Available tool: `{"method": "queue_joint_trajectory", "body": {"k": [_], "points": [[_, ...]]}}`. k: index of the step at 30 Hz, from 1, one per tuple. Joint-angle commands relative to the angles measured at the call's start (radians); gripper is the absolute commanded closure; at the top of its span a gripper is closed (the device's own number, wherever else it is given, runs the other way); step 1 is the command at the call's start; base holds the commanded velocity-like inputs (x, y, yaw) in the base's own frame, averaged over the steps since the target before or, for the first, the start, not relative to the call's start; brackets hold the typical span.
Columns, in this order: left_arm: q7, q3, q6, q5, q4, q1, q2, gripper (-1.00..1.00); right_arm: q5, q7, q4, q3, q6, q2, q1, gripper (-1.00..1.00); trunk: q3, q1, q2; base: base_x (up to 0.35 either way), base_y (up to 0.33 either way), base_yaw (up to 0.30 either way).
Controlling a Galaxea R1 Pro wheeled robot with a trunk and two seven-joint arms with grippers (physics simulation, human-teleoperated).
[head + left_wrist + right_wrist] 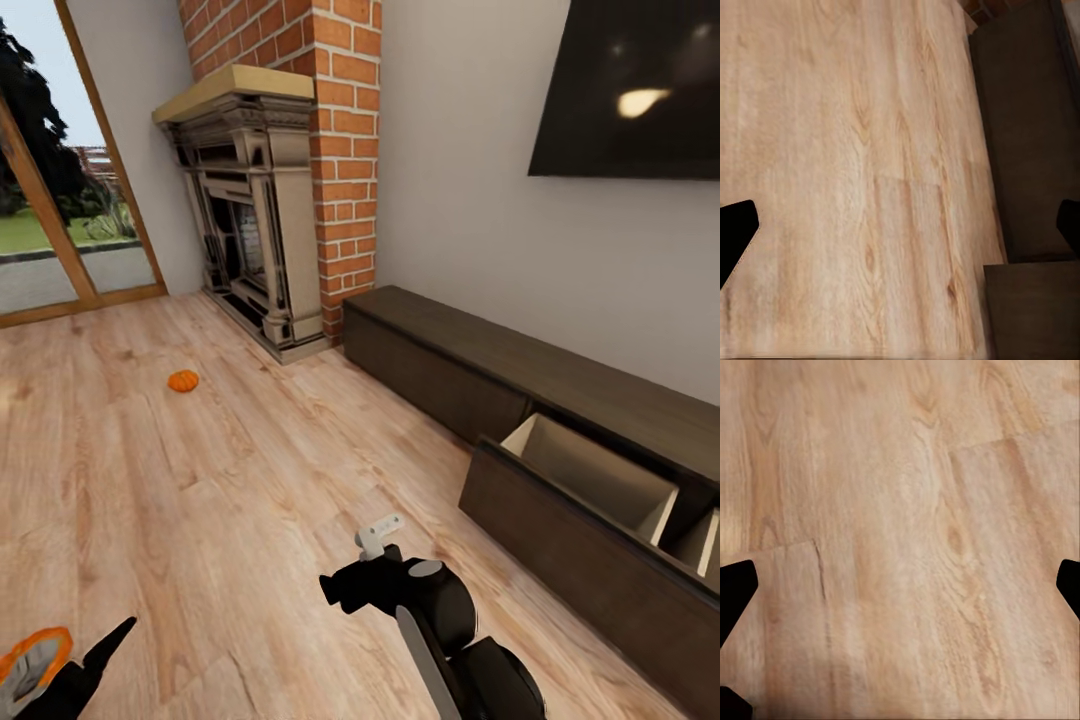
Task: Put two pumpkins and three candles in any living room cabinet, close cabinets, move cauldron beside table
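One small orange pumpkin [183, 381] lies on the wood floor in front of the fireplace, far ahead of both arms. The long dark-brown cabinet [450, 350] runs along the right wall, and one of its drawers [590, 470] is pulled open, showing a pale, empty interior. In the left wrist view my left gripper [902, 229] is open over bare floor, with the cabinet [1027, 135] beside it. My right gripper [900, 592] is also open, with only floorboards between its fingertips. My right arm [430, 600] hangs low near the open drawer. The candles, cauldron and table are out of view.
A brick-and-stone fireplace [250, 210] stands in the far corner. A glass door [60, 230] is at the left, and a dark TV [630, 90] hangs above the cabinet. Wood floor [250, 480] stretches between me and the pumpkin.
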Motion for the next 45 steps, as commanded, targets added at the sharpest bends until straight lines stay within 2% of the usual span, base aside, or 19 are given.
{"method": "queue_joint_trajectory", "body": {"k": [1, 10, 18, 34, 40, 45], "points": [[-0.003, 0.002, 0.009, 0.007, 0.001, 0.0, 0.0, -1.0, -0.006, -0.004, 0.0, 0.0, 0.004, 0.0, -0.002, -1.0, -0.001, 0.0, 0.0, 0.0, 0.0, 0.277], [-0.012, 0.007, 0.004, 0.0, 0.037, 0.0, -0.002, -1.0, 0.003, -0.009, 0.001, 0.005, 0.004, -0.003, -0.006, -1.0, -0.005, 0.0, 0.0, 0.0, 0.0, 0.288], [-0.011, 0.007, 0.004, -0.001, 0.039, 0.0, -0.002, -1.0, -0.003, -0.077, 0.001, 0.01, 0.004, -0.001, -0.005, -1.0, -0.006, 0.0, 0.0, 0.0, 0.0, 0.299], [-0.015, 0.01, 0.004, 0.0, 0.051, 0.0, 0.0, -1.0, -0.003, -0.084, 0.001, 0.014, 0.004, -0.003, -0.005, -1.0, 0.002, 0.0, 0.0, 0.0, 0.001, 0.3], [-0.014, 0.01, 0.004, -0.001, 0.058, 0.0, 0.001, -1.0, -0.003, -0.084, 0.001, 0.015, 0.004, -0.003, -0.005, -1.0, 0.006, 0.0, 0.0, 0.06, 0.182, 0.294], [-0.016, 0.002, 0.004, -0.004, 0.143, -0.029, 0.015, -1.0, -0.003, -0.08, 0.001, 0.024, 0.004, -0.003, -0.005, -1.0, 0.01, 0.0, 0.0, 0.164, 0.268, 0.286]]}}
